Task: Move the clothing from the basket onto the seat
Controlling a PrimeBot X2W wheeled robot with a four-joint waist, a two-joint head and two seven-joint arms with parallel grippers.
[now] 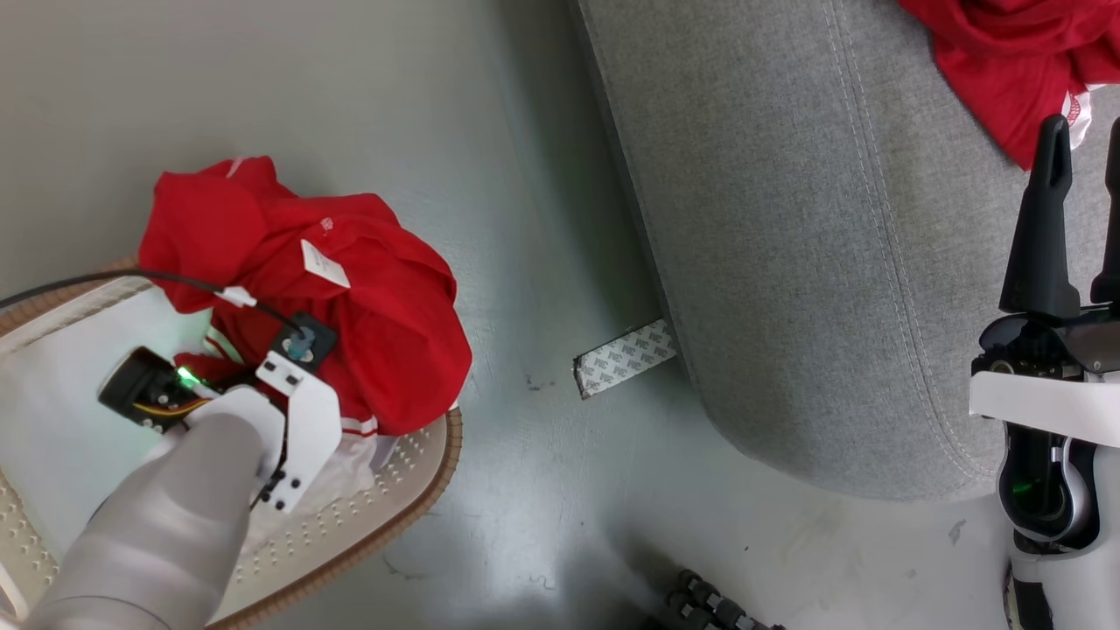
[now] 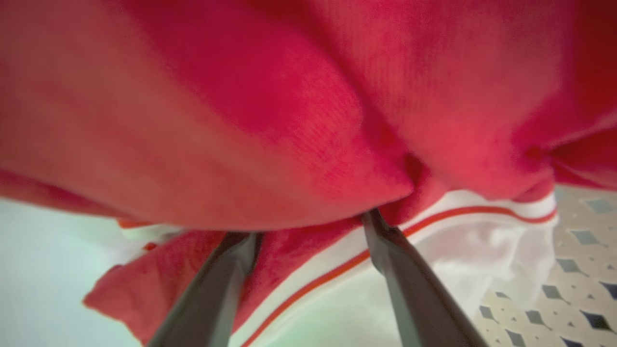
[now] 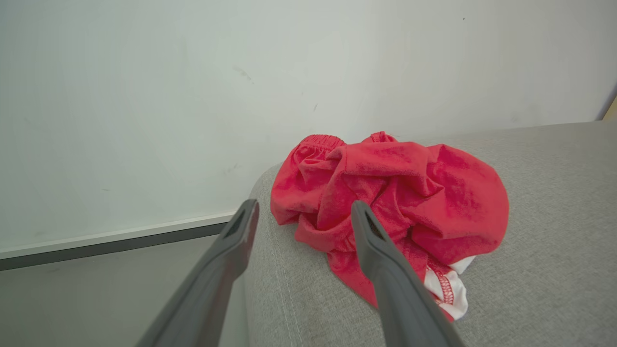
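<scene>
Red clothing (image 1: 350, 297) with a white tag is heaped at the far end of the cream basket (image 1: 411, 477) at lower left. My left gripper (image 2: 306, 226) is open, its fingertips pushed in under the red folds, with a red-and-white striped hem (image 2: 337, 260) lying between them. In the head view its fingers are hidden beneath the wrist and fabric. Another red garment (image 3: 390, 197) lies crumpled on the grey seat (image 1: 787, 262) near its end. My right gripper (image 1: 1088, 131) hangs open over the seat just short of that garment (image 1: 1006, 61), holding nothing.
Grey floor (image 1: 525, 262) separates the basket from the seat. A patterned paper strip (image 1: 626, 357) sticks out at the seat's base. A black cable (image 1: 131, 278) runs over the basket to my left wrist. A pale wall with a dark skirting (image 3: 120, 241) stands behind the seat.
</scene>
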